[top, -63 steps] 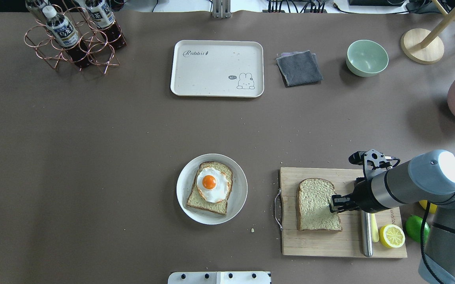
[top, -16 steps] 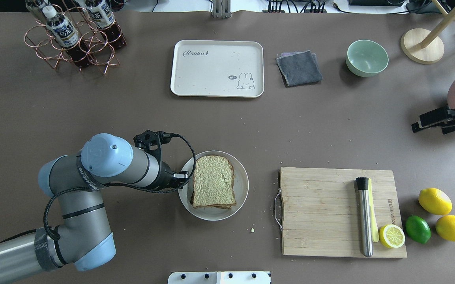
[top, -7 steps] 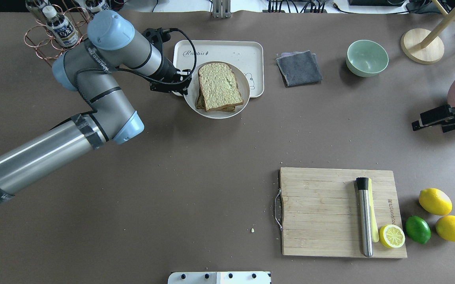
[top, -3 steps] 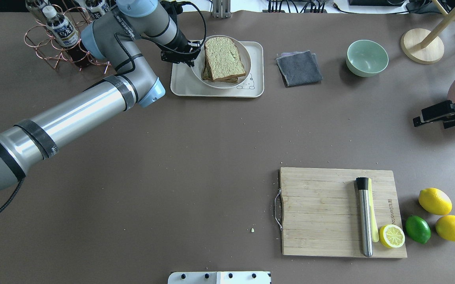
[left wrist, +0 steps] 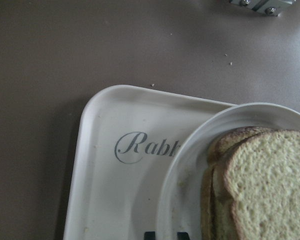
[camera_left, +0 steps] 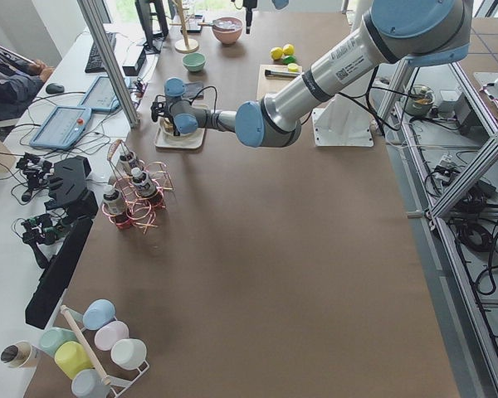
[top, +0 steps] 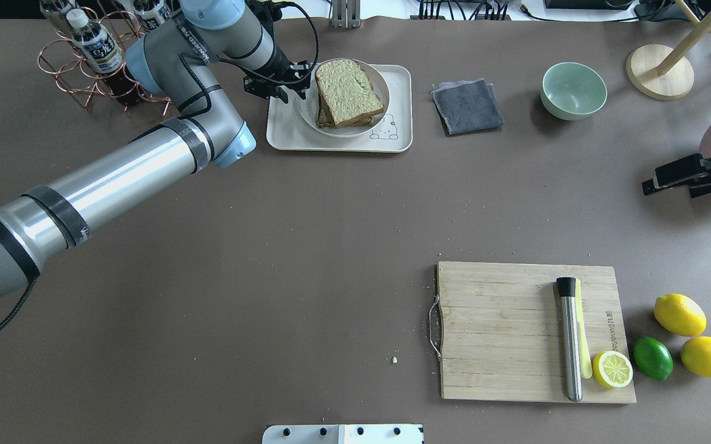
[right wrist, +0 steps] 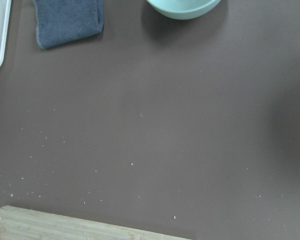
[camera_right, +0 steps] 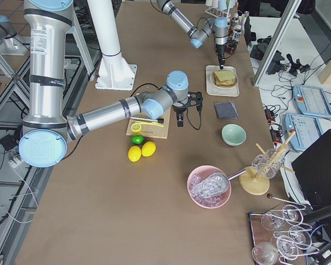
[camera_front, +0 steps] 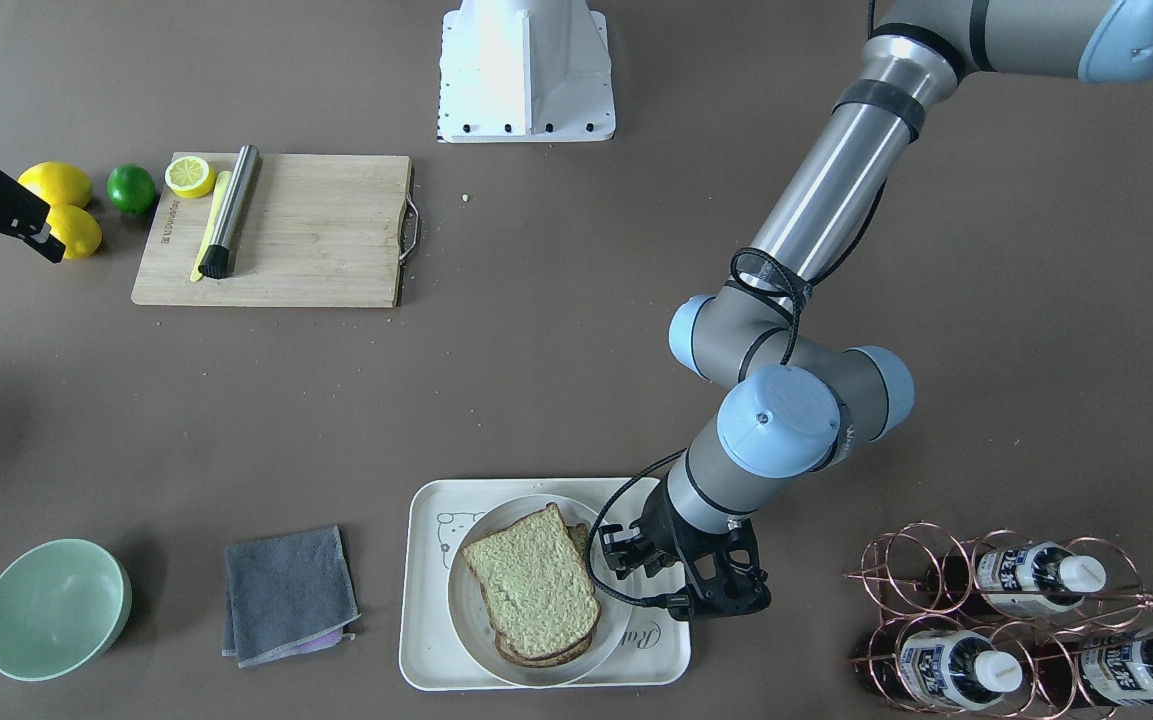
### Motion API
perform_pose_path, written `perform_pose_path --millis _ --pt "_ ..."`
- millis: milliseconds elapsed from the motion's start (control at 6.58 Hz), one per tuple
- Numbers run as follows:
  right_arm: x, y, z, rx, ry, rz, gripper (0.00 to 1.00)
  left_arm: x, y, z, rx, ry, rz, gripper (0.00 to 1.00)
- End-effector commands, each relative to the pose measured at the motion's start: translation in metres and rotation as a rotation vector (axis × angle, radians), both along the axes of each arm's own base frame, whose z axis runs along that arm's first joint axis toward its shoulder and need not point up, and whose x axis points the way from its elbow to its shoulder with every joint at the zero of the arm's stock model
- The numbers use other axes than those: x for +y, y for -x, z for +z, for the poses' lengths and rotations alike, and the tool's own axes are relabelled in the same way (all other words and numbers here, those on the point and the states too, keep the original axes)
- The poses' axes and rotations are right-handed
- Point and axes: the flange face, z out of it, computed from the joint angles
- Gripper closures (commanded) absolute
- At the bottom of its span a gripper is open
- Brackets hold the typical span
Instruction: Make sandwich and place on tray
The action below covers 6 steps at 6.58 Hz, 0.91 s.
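The sandwich, two bread slices stacked with the egg hidden between them, lies on a round white plate. The plate sits on the cream tray at the far side of the table. My left gripper is opening at the plate's left rim. In the left wrist view its fingertips sit at the plate rim, beside the sandwich and over the tray. My right gripper is open and empty at the table's right edge.
A wooden cutting board with a steel-handled tool and a lemon half lies near right. Lemons and a lime lie beside it. A grey cloth and green bowl lie right of the tray. A bottle rack stands left of it.
The second slice went from the board onto the egg. My left arm carried the plate with the sandwich from mid-table to the tray and has just lowered it there. My right arm withdrew right.
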Motion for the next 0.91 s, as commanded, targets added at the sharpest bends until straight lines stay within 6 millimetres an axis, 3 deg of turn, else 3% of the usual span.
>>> perform_pose_path --millis 0,152,456,608,760 --pt "-0.006 0.003 0.002 -0.005 0.022 0.003 0.0 0.028 0.066 0.029 0.085 -0.009 0.042 0.03" --pt "-0.01 -0.004 0.009 0.005 0.019 0.017 0.0 0.06 0.097 0.035 0.105 -0.027 0.052 0.03" --pt "-0.024 -0.046 0.037 0.045 0.003 0.07 0.0 0.098 0.205 0.056 0.144 -0.014 0.075 0.03" --pt "-0.036 -0.069 0.072 0.089 -0.043 0.039 0.0 0.134 0.247 0.103 0.1 -0.111 0.109 0.03" --pt "-0.04 -0.086 0.094 0.112 -0.059 0.028 0.0 0.153 0.281 0.146 0.053 -0.148 0.118 0.03"
